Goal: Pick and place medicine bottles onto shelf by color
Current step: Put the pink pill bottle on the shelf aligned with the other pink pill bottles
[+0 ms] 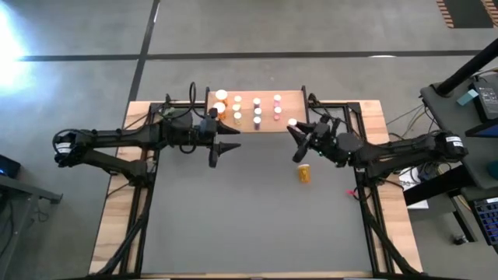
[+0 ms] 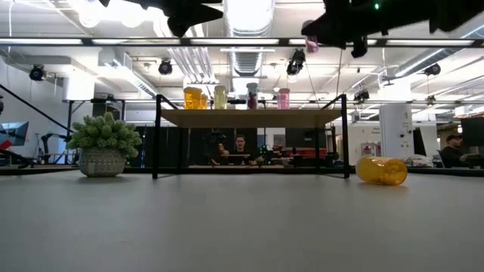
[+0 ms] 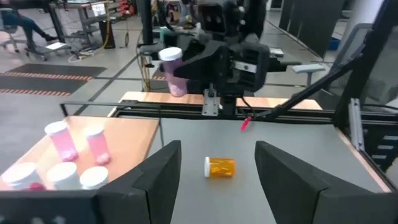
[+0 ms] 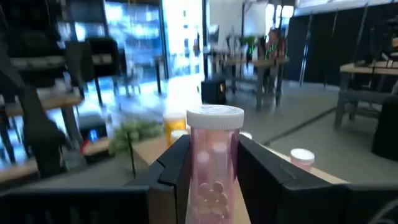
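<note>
I have a pink medicine bottle [image 4: 213, 163] clamped upright between the jaws of my right gripper [image 1: 298, 134], white cap up, pills showing through the body. In the high view it sits just right of centre, at the near right corner of the shelf [image 1: 292, 103], raised off the surface; the low view puts it near the top edge, well above the shelf board. On the shelf the sorted bottles stand in short rows: orange bottles [image 1: 220, 102] at the left end, yellowish ones next, darker ones in the middle, pink bottles [image 1: 277, 106] at the right. One orange bottle [image 1: 304, 173] lies on its side on the grey surface [image 1: 249, 218], below my right gripper in the high view. My left gripper [image 1: 226, 146] hangs left of centre, jaws partly apart and empty.

I judge this the placing step. Next I need to release the pink bottle upright, clear of its neighbours.
</note>
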